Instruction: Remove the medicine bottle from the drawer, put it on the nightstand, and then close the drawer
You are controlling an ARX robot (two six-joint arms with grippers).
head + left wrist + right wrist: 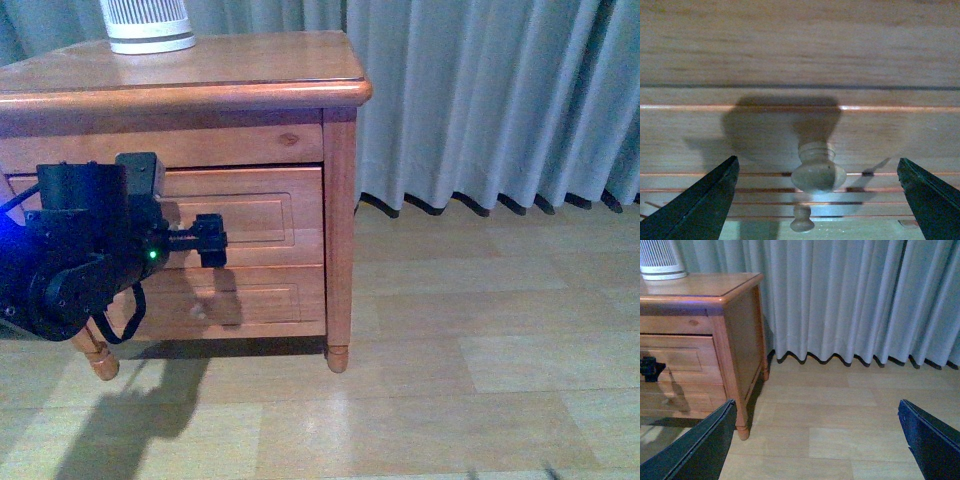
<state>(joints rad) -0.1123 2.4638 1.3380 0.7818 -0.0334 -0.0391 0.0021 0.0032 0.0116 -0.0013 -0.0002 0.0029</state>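
The left gripper hovers at the front of the nightstand, fingers apart either side of the knob of the drawer, not touching it. Best to centre, close behind the knob's head, and pull straight out. The shut drawer lies long across the nightstand's front, knob pointing outward. The medicine bottle is unseen. The right gripper, fingers apart, hangs off the nightstand's side.

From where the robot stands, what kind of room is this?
Probably a bedroom, or a room set up like one. A small wooden nightstand stands by long grey curtains that reach down to a pale wood-plank floor.
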